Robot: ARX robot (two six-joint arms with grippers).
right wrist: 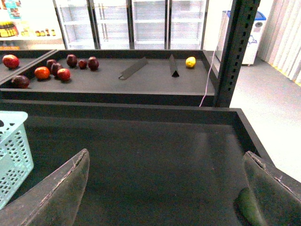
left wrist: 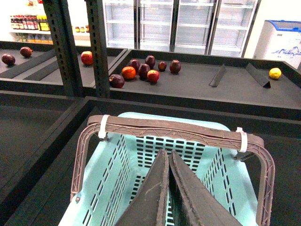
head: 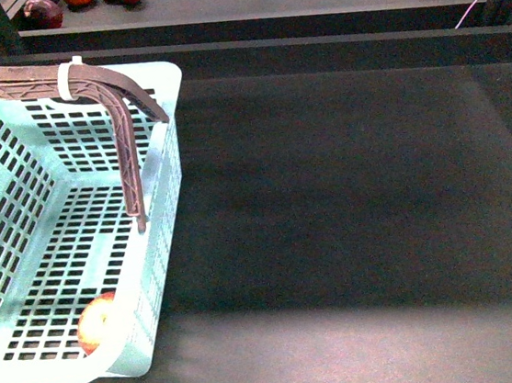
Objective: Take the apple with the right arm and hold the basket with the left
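Here the basket (head: 76,240) fills the left side of the front view, standing on the dark shelf (head: 348,190), its brown handles (head: 87,86) raised together across its top left. The apple (head: 100,322) lies inside the basket at the lower left of that frame, against the near wall by the corner, its red and yellow skin showing through the slots. In the left wrist view the left gripper (left wrist: 168,188) rises from the bottom centre with its two dark fingers pressed together, nothing between them, above the basket's inside and just short of the handles. In the right wrist view the right gripper (right wrist: 164,188) has its fingers spread wide at the lower corners, empty, over bare shelf, with a corner of the basket at the left edge. Loose fruit (right wrist: 42,72) sits on the far shelf, upper left
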